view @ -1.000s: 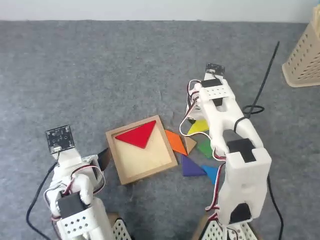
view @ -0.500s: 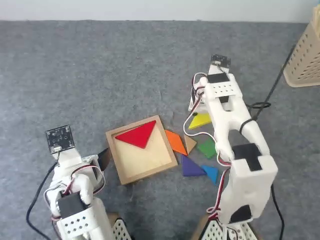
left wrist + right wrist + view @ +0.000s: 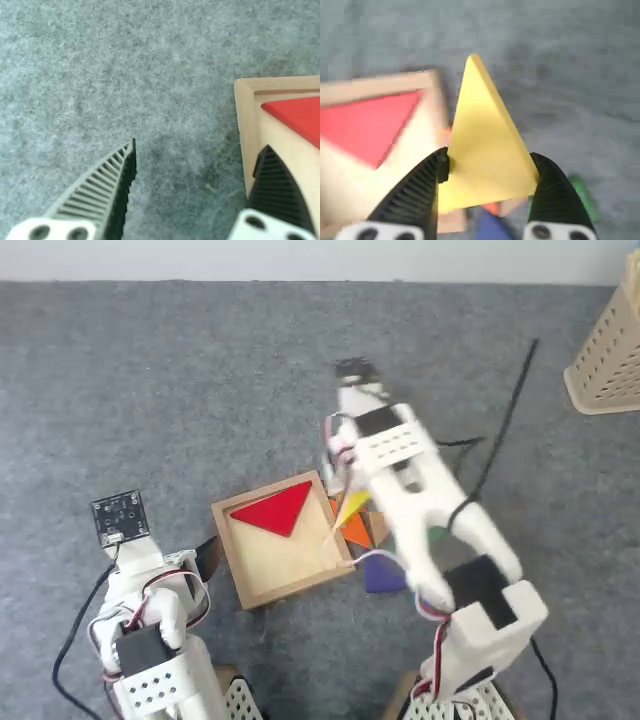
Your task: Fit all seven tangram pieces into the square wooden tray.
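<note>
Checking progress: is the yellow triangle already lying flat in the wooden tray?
No, the right tool grips the yellow triangle in the air, and the tray holds just a red triangle.

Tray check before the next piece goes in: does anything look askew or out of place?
The tray sits turned at an angle on the grey mat, with the red triangle against its far side. Otherwise nothing stands out.

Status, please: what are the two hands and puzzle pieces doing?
Right hand shut on yellow triangle, by tray rim. Left hand open at tray corner. Red triangle in tray. Orange piece, purple piece beside tray.
</note>
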`<state>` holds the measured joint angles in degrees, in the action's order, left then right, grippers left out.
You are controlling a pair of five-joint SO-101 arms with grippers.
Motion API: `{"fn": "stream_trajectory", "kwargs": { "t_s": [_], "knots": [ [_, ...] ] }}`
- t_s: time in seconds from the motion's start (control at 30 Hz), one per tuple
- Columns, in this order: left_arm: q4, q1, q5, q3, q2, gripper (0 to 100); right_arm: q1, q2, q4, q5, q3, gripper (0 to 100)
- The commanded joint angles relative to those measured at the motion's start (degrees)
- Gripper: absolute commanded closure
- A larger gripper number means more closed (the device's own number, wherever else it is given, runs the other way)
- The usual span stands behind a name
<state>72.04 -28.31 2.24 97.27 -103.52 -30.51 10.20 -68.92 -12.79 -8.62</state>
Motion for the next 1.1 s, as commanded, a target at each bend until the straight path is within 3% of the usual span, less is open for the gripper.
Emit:
{"fn": "stream_trajectory", "kwargs": {
  "t_s": [0.0, 0.4, 0.63, 1.07],
  "knots": [
    [0.4, -0.3, -0.1, -0.7, -0.8, 65, -9.4, -4.5, 0.9, 1.9, 0.7, 89.2],
    [0.4, -0.3, -0.1, -0.7, -0.8, 65, -21.1, 4.8, 6.5, 2.2, 4.7, 89.0],
    [0.4, -0.3, -0.1, -0.7, -0.8, 65, -21.8, 8.6, 3.6, 2.2, 7.9, 74.2],
    [0.4, -0.3, -0.1, -0.7, -0.8, 65, -23.2, 6.5, 1.2, 2.1, 7.6, 69.0]
  ]
}}
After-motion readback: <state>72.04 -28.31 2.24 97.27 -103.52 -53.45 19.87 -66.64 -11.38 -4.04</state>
